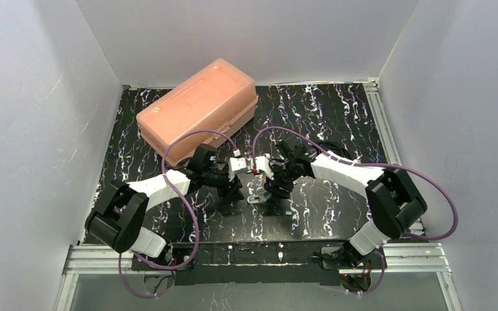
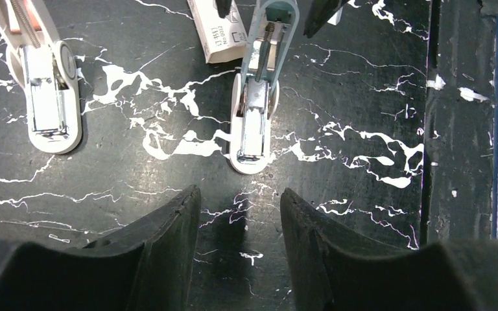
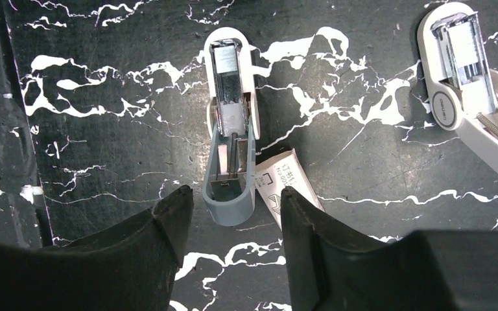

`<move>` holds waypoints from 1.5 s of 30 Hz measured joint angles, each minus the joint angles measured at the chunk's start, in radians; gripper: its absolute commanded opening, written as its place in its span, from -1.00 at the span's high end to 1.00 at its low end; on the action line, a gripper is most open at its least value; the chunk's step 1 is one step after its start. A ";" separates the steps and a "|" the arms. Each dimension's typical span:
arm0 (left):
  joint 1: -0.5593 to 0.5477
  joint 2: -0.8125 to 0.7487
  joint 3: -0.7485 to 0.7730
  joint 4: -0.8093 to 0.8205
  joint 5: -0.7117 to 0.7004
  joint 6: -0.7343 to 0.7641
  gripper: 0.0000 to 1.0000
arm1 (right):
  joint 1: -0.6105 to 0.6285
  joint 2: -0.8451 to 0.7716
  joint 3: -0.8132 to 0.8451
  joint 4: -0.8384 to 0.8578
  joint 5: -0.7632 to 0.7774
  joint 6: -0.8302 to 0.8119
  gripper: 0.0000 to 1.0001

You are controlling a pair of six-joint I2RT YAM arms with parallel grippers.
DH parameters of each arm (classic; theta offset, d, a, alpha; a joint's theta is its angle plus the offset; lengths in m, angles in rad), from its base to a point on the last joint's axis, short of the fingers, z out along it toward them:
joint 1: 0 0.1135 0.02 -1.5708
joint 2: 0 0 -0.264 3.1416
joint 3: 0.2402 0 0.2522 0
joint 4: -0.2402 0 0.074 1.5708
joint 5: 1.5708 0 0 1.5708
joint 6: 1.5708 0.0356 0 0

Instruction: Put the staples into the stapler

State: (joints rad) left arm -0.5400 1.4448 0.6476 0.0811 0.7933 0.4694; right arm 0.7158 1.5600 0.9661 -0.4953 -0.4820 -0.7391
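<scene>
The stapler [image 2: 45, 97], pale tan and white, lies hinged open on the black marbled table with its silvery channel facing up; it also shows at the stapler [image 3: 460, 65]. A second open stapler with a teal lid [image 2: 254, 97] lies beside it, also seen as the teal-lidded stapler [image 3: 231, 129]. A small white printed staple box [image 3: 282, 184] lies against the teal lid; loose staples are not visible. My left gripper [image 2: 240, 197] hovers open just short of the teal stapler's white nose. My right gripper [image 3: 235, 191] is open, its fingertips flanking the teal lid's end without touching.
A closed orange plastic case [image 1: 198, 107] stands at the back left of the table. A raised dark edge rail [image 2: 467, 129] runs along the near side. Both arms [image 1: 253, 178] meet nose to nose mid-table, between grey walls.
</scene>
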 measured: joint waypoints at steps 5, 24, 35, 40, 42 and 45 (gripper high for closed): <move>0.014 -0.001 0.000 0.008 0.000 -0.018 0.07 | 0.005 0.001 0.000 0.006 -0.018 0.002 -0.13; 0.040 -0.011 -0.001 0.046 0.004 -0.055 0.07 | 0.016 0.034 0.006 0.023 -0.043 0.005 0.90; 0.081 -0.042 0.011 0.027 0.006 -0.082 0.07 | 0.019 -0.146 0.079 -0.042 0.125 -0.025 0.97; 0.100 -0.062 0.045 -0.004 0.006 -0.092 0.08 | 0.019 -0.260 0.138 -0.115 0.324 -0.096 0.97; 0.108 -0.071 0.055 -0.011 0.006 -0.105 0.08 | 0.019 -0.287 0.162 -0.147 0.433 -0.136 0.97; 0.119 -0.072 0.072 -0.018 0.006 -0.128 0.09 | 0.023 -0.303 0.167 -0.161 0.621 -0.211 0.97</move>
State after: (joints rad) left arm -0.4213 1.3731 0.7197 0.0628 0.7994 0.3412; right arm 0.7383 1.2575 1.1332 -0.6567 0.1390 -0.9504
